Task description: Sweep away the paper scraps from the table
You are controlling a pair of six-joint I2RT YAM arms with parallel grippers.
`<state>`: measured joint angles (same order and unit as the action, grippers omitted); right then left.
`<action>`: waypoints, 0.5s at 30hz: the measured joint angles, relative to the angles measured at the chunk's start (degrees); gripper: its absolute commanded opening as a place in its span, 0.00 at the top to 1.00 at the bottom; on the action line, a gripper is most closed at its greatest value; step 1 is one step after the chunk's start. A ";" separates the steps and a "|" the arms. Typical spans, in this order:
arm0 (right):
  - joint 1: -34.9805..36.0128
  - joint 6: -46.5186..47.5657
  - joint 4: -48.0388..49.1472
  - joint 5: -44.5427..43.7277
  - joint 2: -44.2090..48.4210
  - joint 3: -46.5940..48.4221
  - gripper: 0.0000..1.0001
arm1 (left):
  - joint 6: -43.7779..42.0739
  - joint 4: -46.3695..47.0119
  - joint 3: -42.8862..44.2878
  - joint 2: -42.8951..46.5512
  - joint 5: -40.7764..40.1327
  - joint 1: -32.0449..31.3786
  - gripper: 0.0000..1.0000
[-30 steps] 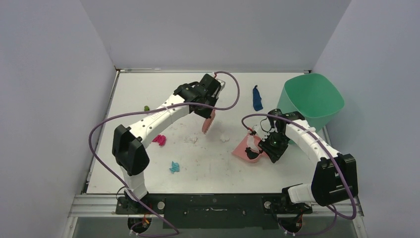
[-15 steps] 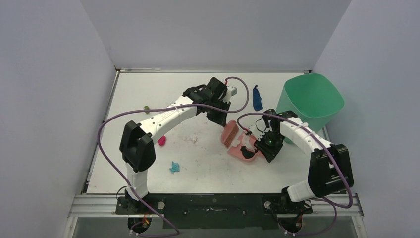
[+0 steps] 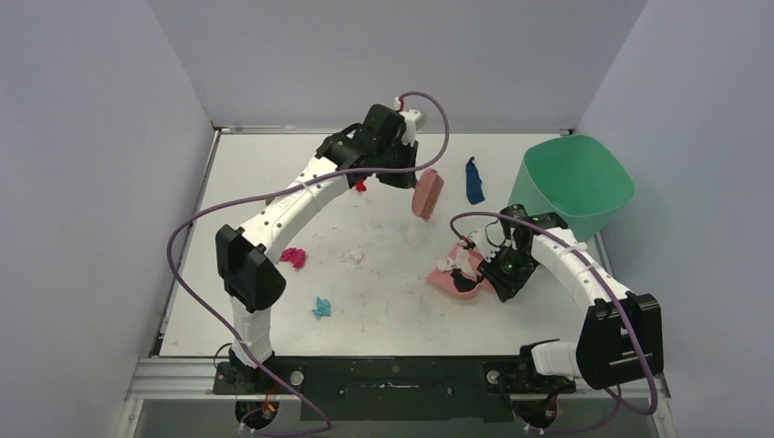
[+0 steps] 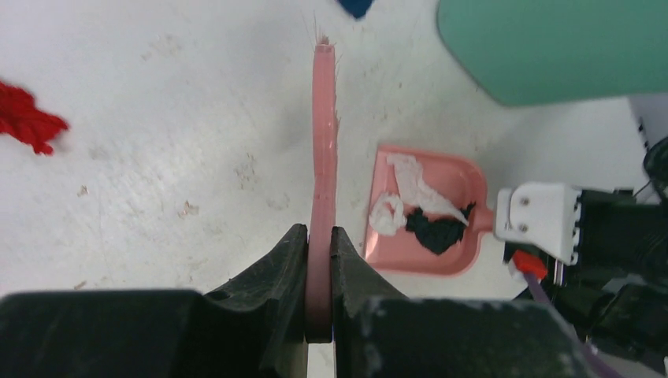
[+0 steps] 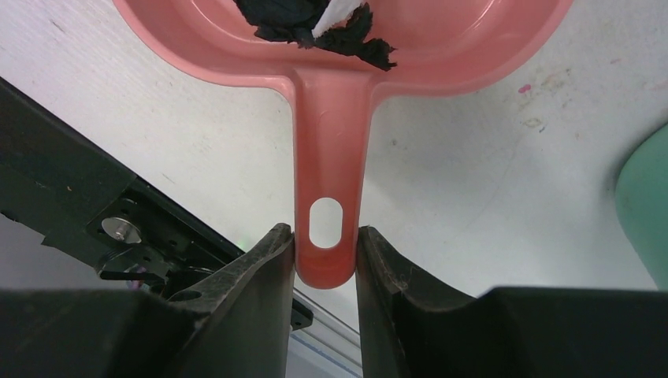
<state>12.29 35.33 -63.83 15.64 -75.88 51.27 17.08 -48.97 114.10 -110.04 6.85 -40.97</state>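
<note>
White table (image 3: 392,306), brush (image 3: 427,194) now raised; away from dustpan (image 3: 439,276)

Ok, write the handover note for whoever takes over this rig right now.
Left gripper: shut on the pink brush, held near the dark blue scrap.
Right gripper: shut on the handle of the pink dustpan, which sits on the table beside the green bin.
Done: white and dark scraps are in the dustpan.
Left: red scrap, magenta scrap, white scrap, cyan scrap and the dark blue one lie loose. The dustpan is not yet emptied.
</note>
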 measured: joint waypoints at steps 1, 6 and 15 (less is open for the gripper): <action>-0.13 0.07 -0.15 -0.24 0.55 -0.22 0.95 | 0.74 0.72 1.90 -0.57 -0.33 0.55 1.00; -1.84 0.68 -0.96 -1.16 1.62 -1.46 0.95 | 6.71 8.57 7.69 -5.77 0.44 1.84 1.00; -3.32 1.11 -0.94 -1.27 2.01 -2.54 0.95 | 26.60 30.10 9.62 -20.92 5.70 2.36 1.00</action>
<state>8.97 36.45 -64.77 14.37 -73.87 48.73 43.68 -18.87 123.72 -130.96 12.56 -38.61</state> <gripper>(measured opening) 0.305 0.092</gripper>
